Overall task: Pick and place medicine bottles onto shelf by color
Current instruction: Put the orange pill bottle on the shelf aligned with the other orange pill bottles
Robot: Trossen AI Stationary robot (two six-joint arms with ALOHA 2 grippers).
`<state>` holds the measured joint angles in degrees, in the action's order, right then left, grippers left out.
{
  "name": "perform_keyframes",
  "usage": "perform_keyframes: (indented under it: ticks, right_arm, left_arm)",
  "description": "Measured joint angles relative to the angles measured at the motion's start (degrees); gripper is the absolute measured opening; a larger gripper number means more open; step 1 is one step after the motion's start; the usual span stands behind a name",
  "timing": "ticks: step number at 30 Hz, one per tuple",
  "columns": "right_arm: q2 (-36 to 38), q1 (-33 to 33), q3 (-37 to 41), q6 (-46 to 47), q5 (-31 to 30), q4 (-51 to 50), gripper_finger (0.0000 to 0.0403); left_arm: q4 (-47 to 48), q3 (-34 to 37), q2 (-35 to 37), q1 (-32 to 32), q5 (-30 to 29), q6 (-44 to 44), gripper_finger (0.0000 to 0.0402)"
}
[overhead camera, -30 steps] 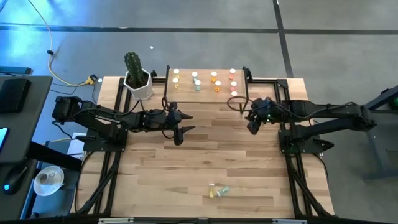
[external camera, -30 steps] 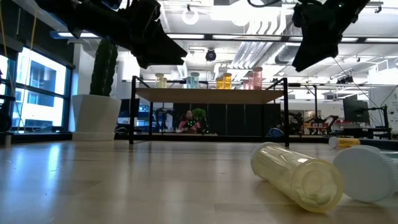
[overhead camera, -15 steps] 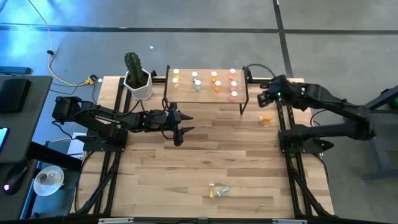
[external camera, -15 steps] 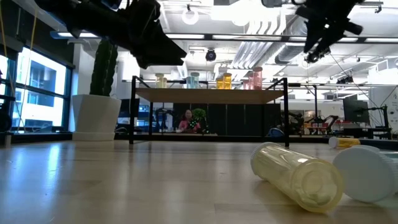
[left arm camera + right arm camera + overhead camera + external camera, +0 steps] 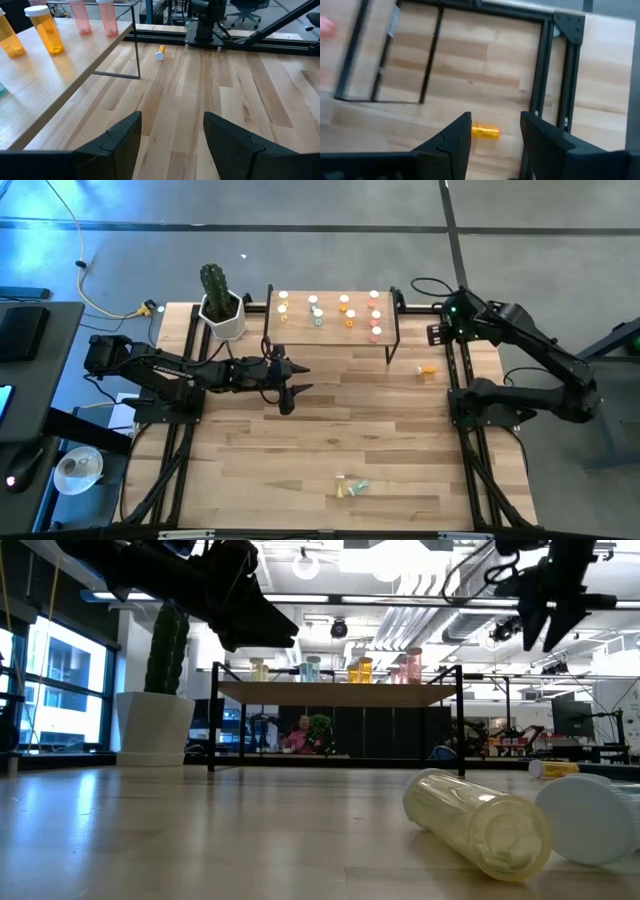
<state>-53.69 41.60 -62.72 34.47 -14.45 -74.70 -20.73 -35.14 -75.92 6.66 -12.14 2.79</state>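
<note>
**A:** so where's everything sitting right now?

**B:** the shelf (image 5: 330, 330) is a low light-wood board on thin black legs at the far edge of the counter. White-capped medicine bottles (image 5: 345, 310) stand upright on it in columns by color: yellow, green, orange, then pink-red.

**A:** any strays?

**B:** yep. One orange bottle (image 5: 427, 371) lies on its side on the counter just off the shelf's right end. A yellow bottle (image 5: 478, 823) and another bottle (image 5: 360, 484) lie tipped over together near the front edge, well apart from the shelf.
</note>
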Motion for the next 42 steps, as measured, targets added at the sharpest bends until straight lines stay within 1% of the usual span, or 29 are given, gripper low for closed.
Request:
perform_keyframes:
  ticks: [5,9,12,16,23,27,31,37,42]
  right_arm:
    - [0.0,2.57,5.64,-0.43,2.47,-0.03,0.0161]
    - [-0.02,4.54,10.85,-0.36,3.24,0.74,0.0161]
    - [-0.02,4.9,13.95,1.51,5.6,2.32,0.0161]
    - [-0.02,4.9,16.92,1.54,9.03,5.51,0.0161]
    - [0.0,4.9,21.65,1.1,11.02,9.34,0.0161]
    - [0.0,4.9,23.28,-0.48,12.74,9.89,0.0163]
    - [-0.02,4.88,23.5,-2.42,13.59,10.17,0.0176]
    - [-0.02,4.88,23.5,-3.53,12.49,12.34,0.02]
    - [-0.02,4.88,23.5,-6.11,11.9,13.36,0.0204]
  left_arm:
    - [0.0,0.0,0.0,0.0,-0.02,0.0,0.0204]
    - [0.0,0.0,0.0,0.0,-0.02,0.0,0.0204]
    - [0.0,0.0,0.0,0.0,-0.02,0.01,0.0204]
    - [0.0,0.0,0.0,0.01,-0.02,0.0,0.0205]
    - [0.41,0.0,-0.02,0.0,-0.02,0.02,0.0203]
    - [0.44,0.0,-0.07,0.0,-0.02,0.02,0.0203]
    - [0.44,0.0,-0.07,0.0,-0.02,0.02,0.0203]
    - [0.95,0.0,-0.07,0.0,-0.01,0.02,0.0203]
    - [1.81,0.0,-0.07,0.0,0.0,0.04,0.0204]
